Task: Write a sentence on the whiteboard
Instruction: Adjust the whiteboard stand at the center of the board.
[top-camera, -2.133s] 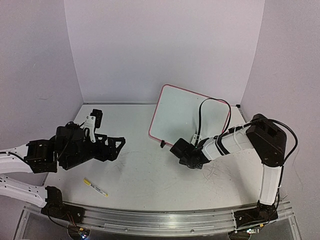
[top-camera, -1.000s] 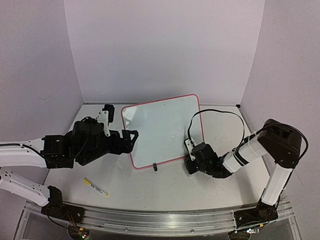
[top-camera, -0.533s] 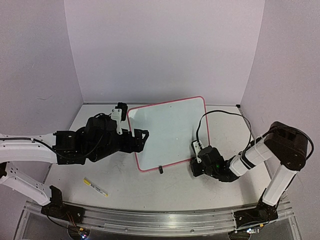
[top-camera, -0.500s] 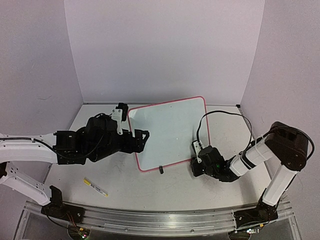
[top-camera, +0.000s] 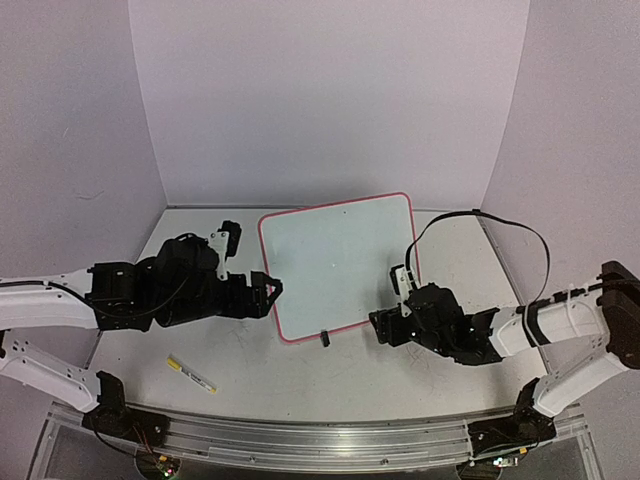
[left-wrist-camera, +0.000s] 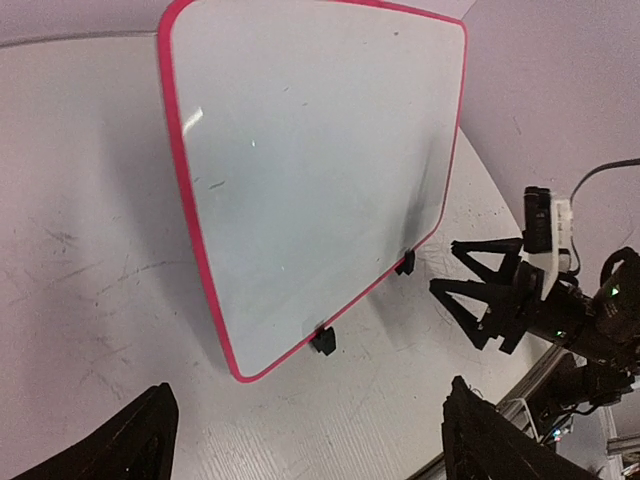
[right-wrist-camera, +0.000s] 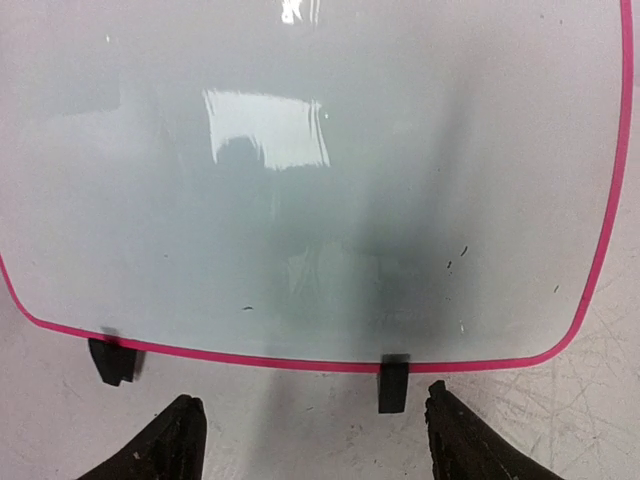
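Scratched white tabletop (top-camera: 400, 385), pink-rimmed whiteboard (top-camera: 335, 262) standing, yellow marker (top-camera: 191, 375), label illegible

This is a robotics lab test cell. A left arm (top-camera: 45, 305) and a right arm (top-camera: 560, 322) stand bolted to an aluminium rail (top-camera: 320, 438) along a white bench (top-camera: 400, 375) (its top scored with grey scratches). Plain lilac walls (top-camera: 320, 100) box it in, and a black cable (top-camera: 475, 212) loops off the right arm.
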